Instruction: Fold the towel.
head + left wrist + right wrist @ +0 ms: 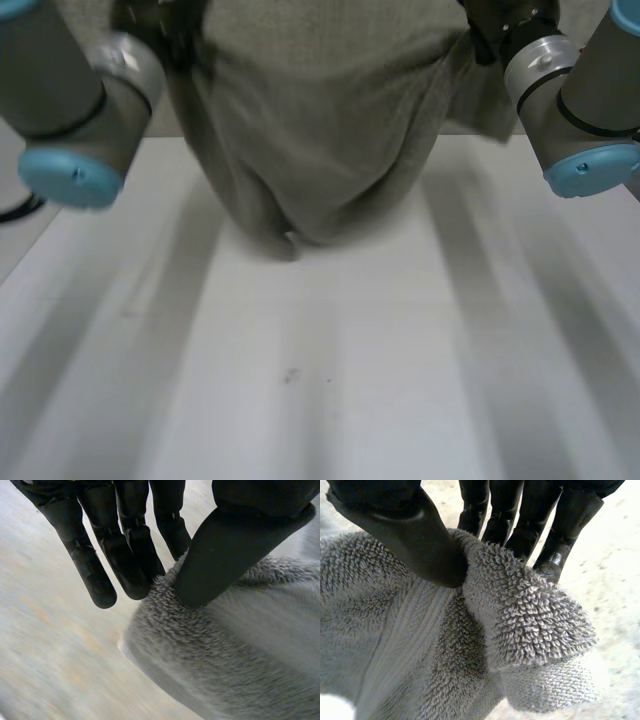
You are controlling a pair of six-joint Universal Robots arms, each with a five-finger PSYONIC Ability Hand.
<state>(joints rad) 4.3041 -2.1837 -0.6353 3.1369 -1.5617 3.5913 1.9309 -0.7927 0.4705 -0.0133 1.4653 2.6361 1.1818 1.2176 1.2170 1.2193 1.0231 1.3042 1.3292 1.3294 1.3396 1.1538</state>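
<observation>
Left hand (pixel 125 555) and right hand (pixel 415 540) each pinch the hanging towel's (pixel 320 130) top edge; hold them level, letting it hang in folds over the bench (pixel 330 380).

The grey terry-cloth towel (pixel 320 120) is held up over the far part of the white flat table (pixel 330 380), between the 2 arms. Its upper left end is pinched by the black left hand (pixel 120 555) and its upper right corner by the black right hand (pixel 415 540), with the thumb before the cloth and the fingers behind. The lowest folds are hung at the tabletop's middle; whether they touch it cannot be told.
</observation>
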